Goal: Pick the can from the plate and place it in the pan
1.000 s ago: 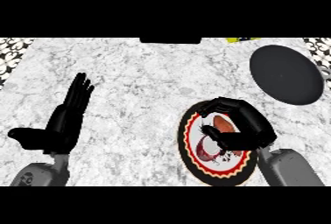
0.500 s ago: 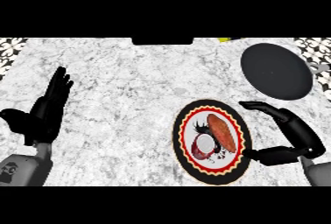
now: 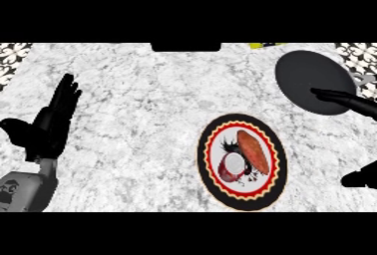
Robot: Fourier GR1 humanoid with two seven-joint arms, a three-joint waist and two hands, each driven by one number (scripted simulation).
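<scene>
The plate [image 3: 274, 175], black-rimmed with a red and yellow scalloped ring, lies right of the counter's middle. On it rests the can [image 3: 231, 164], dark red with a pale round end, beside an orange-brown oval patch. The dark grey pan [image 3: 309, 74] sits at the back right. My right hand [image 3: 346, 100] is open at the right edge. Its straight fingers reach over the pan's near rim, its thumb is far apart lower down, and it holds nothing. My left hand [image 3: 50, 122] rests open at the left, fingers up.
The counter is white-grey marble [image 3: 140, 99]. A black object [image 3: 185, 47] and a yellow-green thing [image 3: 265, 45] sit at the back edge. Patterned tiles show in both top corners.
My right hand has come off the plate and opened, moving right and back toward the pan. The can stays on the plate. The left hand has barely moved.
</scene>
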